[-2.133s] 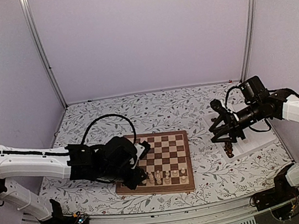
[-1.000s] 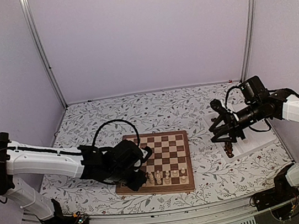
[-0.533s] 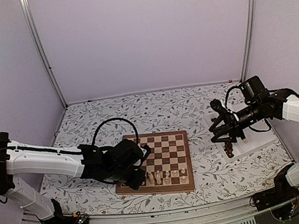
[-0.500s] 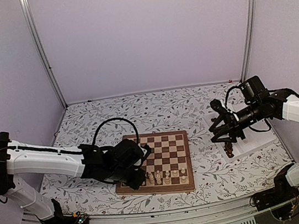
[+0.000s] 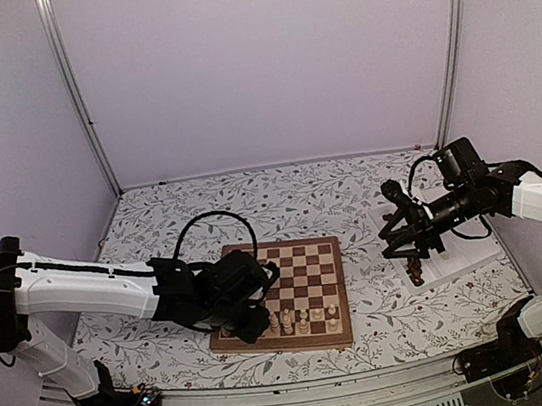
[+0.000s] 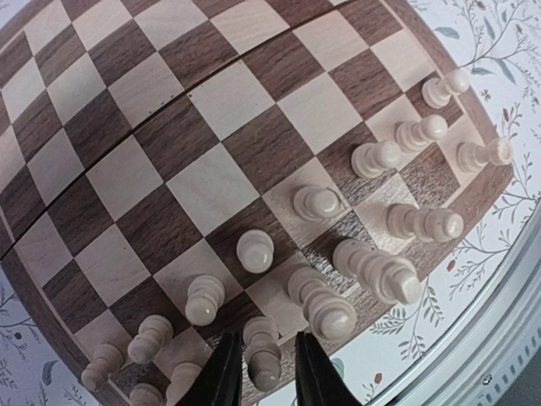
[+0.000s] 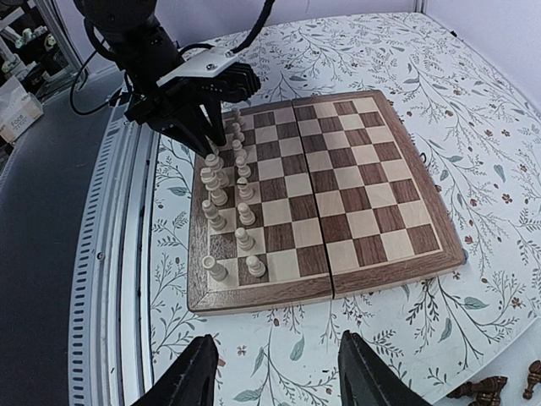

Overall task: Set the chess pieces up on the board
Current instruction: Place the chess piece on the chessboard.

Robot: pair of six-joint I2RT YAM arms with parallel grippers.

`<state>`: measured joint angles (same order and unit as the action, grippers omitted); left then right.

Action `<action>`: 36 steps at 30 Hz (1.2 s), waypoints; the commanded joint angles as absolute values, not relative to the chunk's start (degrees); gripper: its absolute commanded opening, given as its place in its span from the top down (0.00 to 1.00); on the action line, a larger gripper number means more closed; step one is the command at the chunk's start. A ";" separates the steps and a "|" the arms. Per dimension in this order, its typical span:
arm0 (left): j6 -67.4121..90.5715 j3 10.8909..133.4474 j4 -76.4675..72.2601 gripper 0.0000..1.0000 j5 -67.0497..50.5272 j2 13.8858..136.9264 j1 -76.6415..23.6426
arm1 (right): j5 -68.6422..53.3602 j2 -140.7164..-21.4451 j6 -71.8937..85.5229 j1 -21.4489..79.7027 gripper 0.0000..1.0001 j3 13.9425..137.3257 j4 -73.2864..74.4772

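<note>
Main worry here: the left pincer is down in the crowded corner of the board, at the bottom of the left wrist view, with one pale piece standing between its fingers. There's barely any slack around that piece. If the arm lifts off at a tilt or drifts sideways, I reckon a finger clips it and tips it over. The neighbours are packed just beside it, so one falling could easily take a couple more along, maybe over the near rim onto the flowery cloth.

The left pincer is only slightly spread. I can see a thin sliver of gap on the right side of the piece, while the left finger is touching or just beside it, hard to tell which. It doesn't look like it's pinching.

The right pincer is spread wide with nothing in it. In the top view it hangs over the white tray at the right.

The pale pieces sit in two rows along the board's bottom edge in the top view. A few dark pieces lie off the board, bottom right of the right wrist view.
</note>
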<state>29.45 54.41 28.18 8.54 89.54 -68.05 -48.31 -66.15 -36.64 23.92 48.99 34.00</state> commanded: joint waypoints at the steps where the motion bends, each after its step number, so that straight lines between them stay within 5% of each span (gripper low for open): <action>1: 30.35 55.42 30.25 0.77 9.62 89.36 -68.91 | -49.13 -66.24 -36.52 23.64 0.48 48.60 33.75; 36: 30.84 59.28 35.45 0.79 11.04 94.41 -70.25 | -49.70 -66.27 -36.83 23.56 0.48 48.69 34.18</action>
